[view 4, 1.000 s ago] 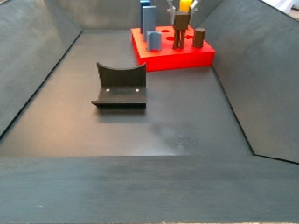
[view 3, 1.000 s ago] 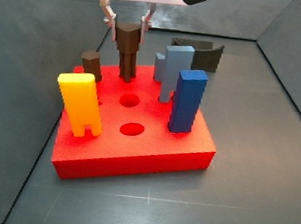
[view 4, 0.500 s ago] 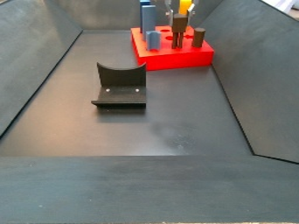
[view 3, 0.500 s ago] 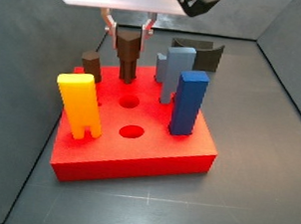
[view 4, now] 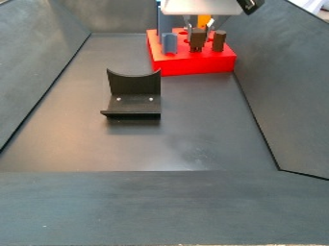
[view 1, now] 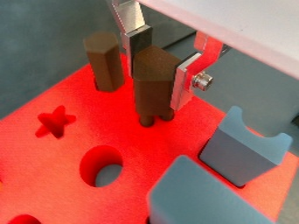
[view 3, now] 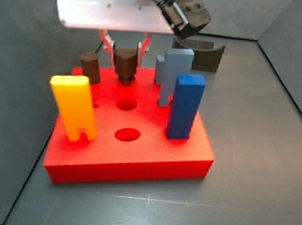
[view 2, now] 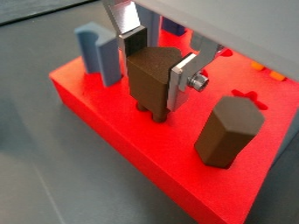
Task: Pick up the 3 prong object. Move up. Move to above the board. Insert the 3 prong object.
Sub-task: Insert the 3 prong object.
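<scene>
- Gripper [view 1: 160, 68] has dropped lower over the last second, jaws still clamped on the 3 prong object [view 1: 152, 86].
- Prongs now meet the board [view 1: 70, 144], so insertion looks nearly finished.

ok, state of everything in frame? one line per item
gripper: over the board, jaws shut on the 3 prong object
3 prong object: upright, prongs down at the board's top
board: flat on the floor
yellow block: upright in board
blue block: upright in board
brown peg: upright in board
fixture: on the floor, apart from board
</scene>
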### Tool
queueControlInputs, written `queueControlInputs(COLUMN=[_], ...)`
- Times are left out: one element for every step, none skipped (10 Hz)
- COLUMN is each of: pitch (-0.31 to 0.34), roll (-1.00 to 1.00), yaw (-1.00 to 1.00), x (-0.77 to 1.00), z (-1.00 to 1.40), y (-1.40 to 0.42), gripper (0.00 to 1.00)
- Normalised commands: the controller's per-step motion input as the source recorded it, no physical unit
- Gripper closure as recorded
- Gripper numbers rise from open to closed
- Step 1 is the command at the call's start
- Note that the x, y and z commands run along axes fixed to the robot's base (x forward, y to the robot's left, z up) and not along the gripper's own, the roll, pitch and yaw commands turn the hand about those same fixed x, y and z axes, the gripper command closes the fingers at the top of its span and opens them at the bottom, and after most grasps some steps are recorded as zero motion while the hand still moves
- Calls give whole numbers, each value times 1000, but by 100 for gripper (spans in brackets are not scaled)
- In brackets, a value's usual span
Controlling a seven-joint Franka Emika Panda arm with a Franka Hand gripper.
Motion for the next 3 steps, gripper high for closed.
queueControlInputs(pitch=[-31, 4, 0], roll=[0, 0, 0], yaw=[0, 0, 0], x=[-20, 0, 0], z=[0, 0, 0], y=[0, 0, 0], gripper=[100, 100, 100])
